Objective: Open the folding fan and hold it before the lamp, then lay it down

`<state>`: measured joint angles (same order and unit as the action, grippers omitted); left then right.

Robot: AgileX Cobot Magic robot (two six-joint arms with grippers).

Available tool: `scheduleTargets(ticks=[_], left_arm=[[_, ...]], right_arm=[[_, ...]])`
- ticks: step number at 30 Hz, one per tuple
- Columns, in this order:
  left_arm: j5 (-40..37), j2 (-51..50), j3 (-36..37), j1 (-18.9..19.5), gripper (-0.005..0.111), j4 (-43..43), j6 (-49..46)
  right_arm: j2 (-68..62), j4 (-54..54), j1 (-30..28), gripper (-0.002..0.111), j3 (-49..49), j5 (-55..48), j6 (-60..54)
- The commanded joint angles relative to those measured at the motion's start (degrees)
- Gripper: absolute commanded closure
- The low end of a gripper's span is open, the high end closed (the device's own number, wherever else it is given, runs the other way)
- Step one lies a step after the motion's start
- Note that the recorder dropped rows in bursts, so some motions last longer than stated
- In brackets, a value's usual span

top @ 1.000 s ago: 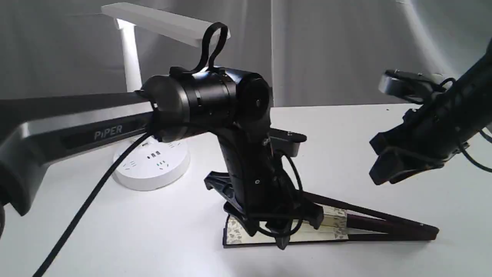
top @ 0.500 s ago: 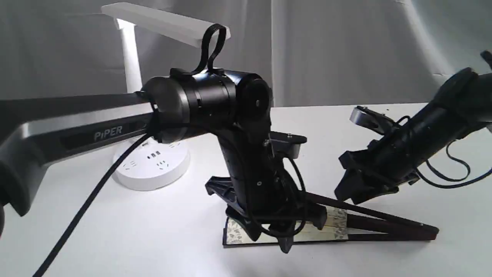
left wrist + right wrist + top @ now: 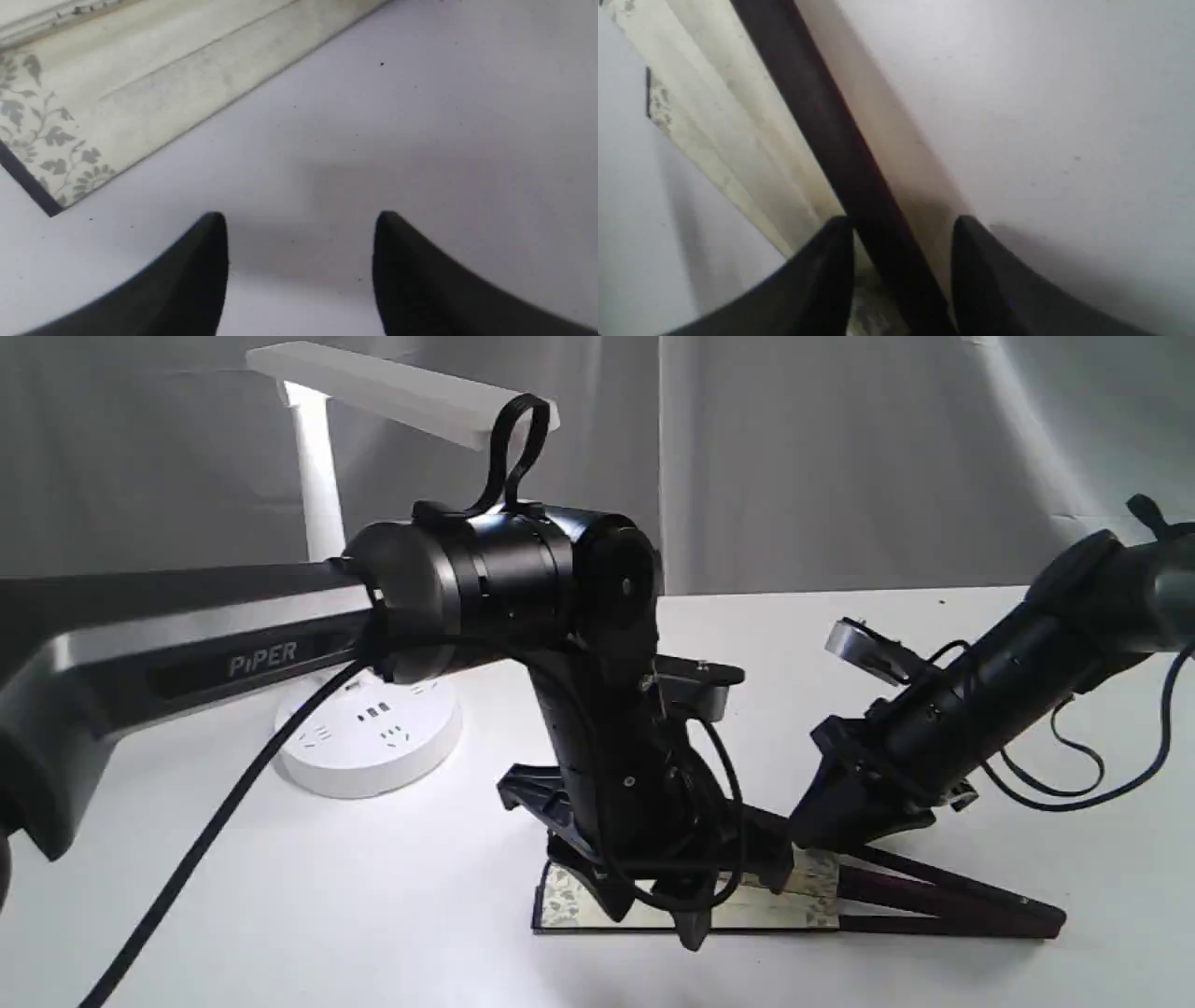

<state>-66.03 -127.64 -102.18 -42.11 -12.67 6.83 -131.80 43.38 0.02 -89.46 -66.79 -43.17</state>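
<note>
The folding fan [image 3: 775,915] is barely cracked open, right gripper [image 3: 903,221] loose around its dark rib [image 3: 822,116], left gripper [image 3: 301,219] open beside it, lamp [image 3: 317,495] step not done yet.

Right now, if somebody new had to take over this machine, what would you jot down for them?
Left hand: open and empty, low over the table beside the leaf end of the folding fan.
Right hand: open, its jaws on either side of the fan's dark rib, not clamped.
The folding fan lies on the table, spread only to a narrow wedge; the lamp stands behind it.
Done: fan slightly parted.
Left: open it fully, hold it before the lamp, lay it down.
</note>
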Motion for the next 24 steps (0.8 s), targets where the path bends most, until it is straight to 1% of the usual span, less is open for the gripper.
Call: scheduleTargets(ticks=[1,3,5,7,11,17,19,24], left_arm=[[0.1,0.7,0.2,-0.1,0.059,0.2,0.4],[-0.2,0.7,0.2,-0.1,0.059,0.2,0.4],[-0.3,0.7,0.2,-0.1,0.059,0.2,0.4],[-0.4,0.7,0.2,-0.1,0.059,0.2,0.4],[-0.8,0.7,0.2,-0.1,0.059,0.2,0.3],[-1.9,1.1,0.2,-0.1,0.059,1.0,0.1],[-1.2,1.6,0.2,-0.1,0.059,1.0,0.1],[-1.2,3.1,0.2,-0.1,0.059,2.1,0.1]], right_arm=[[0.0,3.6,0.0,0.075,-0.3,-1.4,-1.8],[0.0,4.1,0.0,0.079,-0.3,-1.6,-1.8],[0.0,4.1,-0.1,0.084,-0.3,-1.6,-1.8],[0.0,3.6,0.0,0.093,-0.3,-1.6,-1.8],[0.0,3.6,-0.1,0.108,-0.3,-1.6,-1.8],[0.0,5.0,-1.1,0.108,-0.3,-1.3,-1.8],[0.0,8.2,-2.4,0.108,-0.3,-2.4,-1.8],[0.3,21.6,-7.0,0.108,-0.3,-3.2,-1.2]])
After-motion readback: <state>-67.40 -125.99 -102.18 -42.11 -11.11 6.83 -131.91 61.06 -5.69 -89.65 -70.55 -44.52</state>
